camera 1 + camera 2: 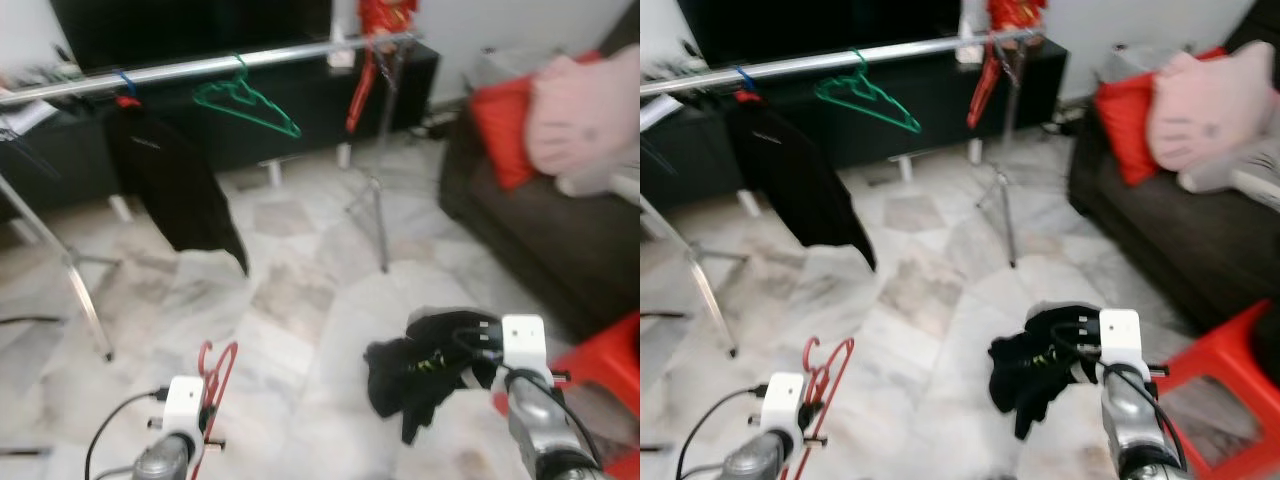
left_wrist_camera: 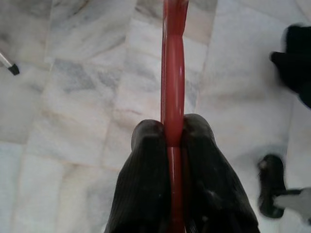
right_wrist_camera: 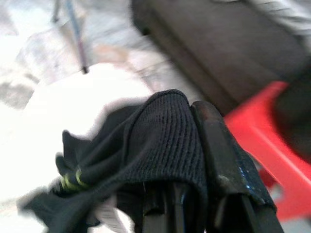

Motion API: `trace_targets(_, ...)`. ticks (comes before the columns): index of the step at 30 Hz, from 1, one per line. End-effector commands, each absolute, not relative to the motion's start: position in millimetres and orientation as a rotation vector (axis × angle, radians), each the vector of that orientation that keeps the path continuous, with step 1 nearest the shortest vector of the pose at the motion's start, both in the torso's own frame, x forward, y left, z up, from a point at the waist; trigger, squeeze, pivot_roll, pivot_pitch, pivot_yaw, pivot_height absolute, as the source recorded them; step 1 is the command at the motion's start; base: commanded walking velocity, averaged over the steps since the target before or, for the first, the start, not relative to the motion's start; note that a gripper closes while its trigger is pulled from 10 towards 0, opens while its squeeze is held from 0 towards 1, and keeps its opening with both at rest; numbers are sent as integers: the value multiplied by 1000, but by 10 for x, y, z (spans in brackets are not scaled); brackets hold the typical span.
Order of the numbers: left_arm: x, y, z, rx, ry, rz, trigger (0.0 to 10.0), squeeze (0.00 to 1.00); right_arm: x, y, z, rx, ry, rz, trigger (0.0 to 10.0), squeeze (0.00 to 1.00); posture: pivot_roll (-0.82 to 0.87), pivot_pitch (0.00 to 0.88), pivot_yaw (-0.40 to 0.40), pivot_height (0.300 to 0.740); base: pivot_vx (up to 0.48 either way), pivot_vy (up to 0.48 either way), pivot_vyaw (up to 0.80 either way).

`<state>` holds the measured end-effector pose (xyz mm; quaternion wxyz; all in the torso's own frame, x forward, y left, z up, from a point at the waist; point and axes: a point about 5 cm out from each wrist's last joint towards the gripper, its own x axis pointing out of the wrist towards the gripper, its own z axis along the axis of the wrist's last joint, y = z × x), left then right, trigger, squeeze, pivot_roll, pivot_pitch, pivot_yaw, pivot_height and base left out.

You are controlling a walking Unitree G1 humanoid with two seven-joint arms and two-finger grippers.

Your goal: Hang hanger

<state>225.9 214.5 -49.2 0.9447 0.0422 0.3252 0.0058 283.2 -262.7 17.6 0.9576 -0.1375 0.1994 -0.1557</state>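
Nearest, at lower left, the left hand (image 1: 205,415) is closed on the red hanger (image 1: 217,378), its two black fingers (image 2: 148,165) pinching the plastic from either side; the hanger stands roughly upright above the hand, hook uppermost, its long axis running away from the wrist toward the far side of the room; at lower right, the right hand (image 1: 470,350) is clamped on a bundle of black garment (image 1: 415,372), which hangs in folds over the marble floor (image 1: 300,290); a red stool (image 1: 1210,370) stands just to the right of that arm; beyond, a dark sofa (image 1: 540,230) with a red cushion (image 1: 503,125) and a pink plush cushion (image 1: 1205,105) lines the right side; farthest, the metal rail (image 1: 200,68) of the clothes rack crosses the room left to right, carrying a black garment on a hanger (image 1: 170,180) and an empty green hanger (image 1: 245,105); the rail lies well ahead of and above the left hand, so the hanger probably must travel forward and up, hook leading, with the left arm already the carrying arm.
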Motion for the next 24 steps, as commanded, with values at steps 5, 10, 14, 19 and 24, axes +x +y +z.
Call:
trace_targets(5, 2775, 2253, 32, 230, 377, -10, 10000, 0, 3091, -2576, 507, -306, 284, -274, 10000, 0, -38, 0, -7, 740, -120, 0, 0)
trace_targets(10, 3107, 2380, 529, 312, 236, -69, 10000, 0, 3259, -2447, 689, -312, 235, -211, 10000, 0, -11, 0, -7, 740, 0, 0, 0)
trace_targets(14, 3164, 2256, 677, 267, 180, -160, 10000, 0, 3346, -2357, 777, -290, 220, -195, 10000, 0, -13, 0, 0, 740, 0, 0, 0)
trace_targets(19, 3186, 1809, 966, 147, 90, -339, 10000, 0, 3399, -2264, 880, -267, 200, -186, 10000, 0, -35, 0, 15, 740, 0, 0, 0)
trace_targets(24, 3020, 1246, 1116, 164, 139, -692, 10000, 0, 3432, -2157, 913, -253, 199, -169, 10000, 0, -56, 5, 25, 740, 0, 0, 0)
